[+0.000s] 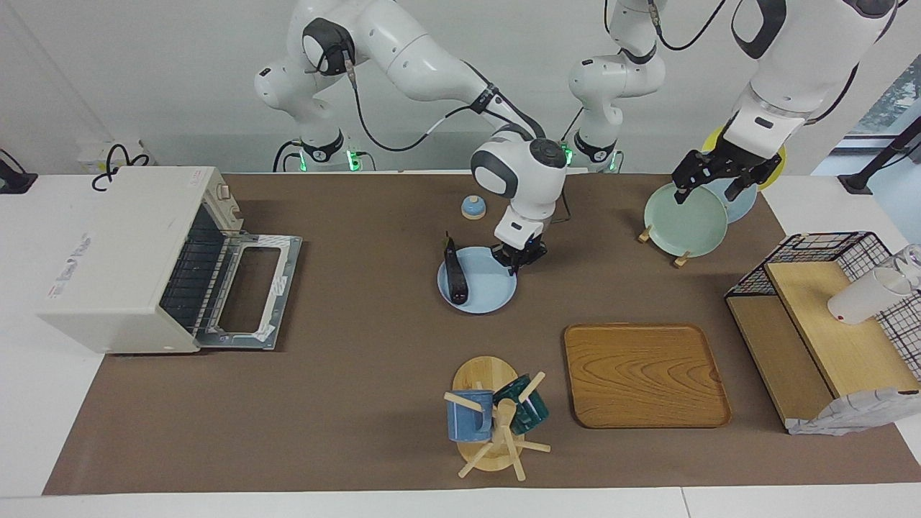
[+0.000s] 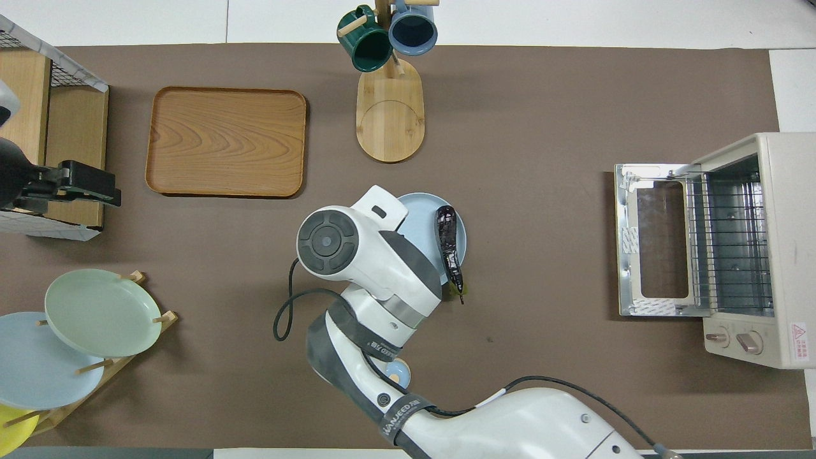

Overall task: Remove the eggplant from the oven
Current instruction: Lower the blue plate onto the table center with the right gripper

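Observation:
The dark eggplant lies on a light blue plate in the middle of the brown mat, outside the oven; it also shows in the overhead view. My right gripper is shut on the plate's rim, at the side toward the left arm's end. The plate sits low; I cannot tell whether it touches the mat. The off-white oven stands at the right arm's end with its door dropped open and its wire rack bare. My left gripper waits open high above the table.
A green plate leans in the rack at the left arm's end. A wooden tray and a mug tree stand farther from the robots. A wire shelf holds a white cup. A small blue knob sits near the robots.

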You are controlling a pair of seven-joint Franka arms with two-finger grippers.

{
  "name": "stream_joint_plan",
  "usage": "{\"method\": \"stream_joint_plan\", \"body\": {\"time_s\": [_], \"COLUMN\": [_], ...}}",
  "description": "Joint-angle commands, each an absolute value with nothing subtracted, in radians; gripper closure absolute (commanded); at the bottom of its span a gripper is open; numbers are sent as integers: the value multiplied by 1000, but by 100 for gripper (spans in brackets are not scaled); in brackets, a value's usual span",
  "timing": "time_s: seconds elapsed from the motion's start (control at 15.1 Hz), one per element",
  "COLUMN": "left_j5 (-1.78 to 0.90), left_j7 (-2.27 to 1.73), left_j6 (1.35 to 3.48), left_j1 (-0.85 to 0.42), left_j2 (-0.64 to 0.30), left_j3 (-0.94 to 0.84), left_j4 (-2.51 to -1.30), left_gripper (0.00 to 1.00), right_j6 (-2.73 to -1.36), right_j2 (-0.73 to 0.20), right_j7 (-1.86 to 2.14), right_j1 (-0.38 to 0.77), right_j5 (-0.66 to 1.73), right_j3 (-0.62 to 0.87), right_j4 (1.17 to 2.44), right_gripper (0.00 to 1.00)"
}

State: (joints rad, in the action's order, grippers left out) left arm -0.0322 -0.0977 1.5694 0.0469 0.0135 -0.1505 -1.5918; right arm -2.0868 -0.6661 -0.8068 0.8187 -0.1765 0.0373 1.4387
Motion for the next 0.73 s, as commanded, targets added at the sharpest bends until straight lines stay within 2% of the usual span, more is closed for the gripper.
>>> {"method": "stream_joint_plan", "body": {"time_s": [0.0, 0.07, 0.13, 0.2, 0.33, 0.46, 0.6, 0.66], "left_j5": [-34, -34, -34, -34, -35, -40, -41, -41], "left_j7": [-95, -95, -94, -92, -94, -94, -94, -94], "left_j6": [1609, 1609, 1611, 1612, 1614, 1623, 1624, 1626], "left_j1": [52, 48, 46, 46, 44, 44, 43, 31], "left_j2": [21, 20, 21, 23, 21, 21, 20, 20], "left_j3": [-156, -156, -156, -156, -160, -161, -163, -163], "left_j4": [-1617, -1615, -1617, -1621, -1621, -1628, -1629, -1634], "left_gripper": [0, 0, 0, 0, 0, 0, 0, 0], "right_j6": [-2117, -2118, -2117, -2114, -2086, -1975, -1849, -1826], "right_j2": [-719, -718, -713, -707, -660, -602, -560, -536], "right_j7": [-825, -824, -821, -819, -813, -784, -743, -739], "right_j1": [807, 796, 793, 792, 779, 735, 730, 726], "right_j5": [-178, -178, -181, -179, -178, -178, -178, -175], "right_j3": [41, 41, 41, 40, 34, 43, 34, 26], "right_j4": [1388, 1388, 1388, 1388, 1387, 1367, 1344, 1345], "right_gripper": [100, 100, 70, 46, 46, 50, 59, 68]}}
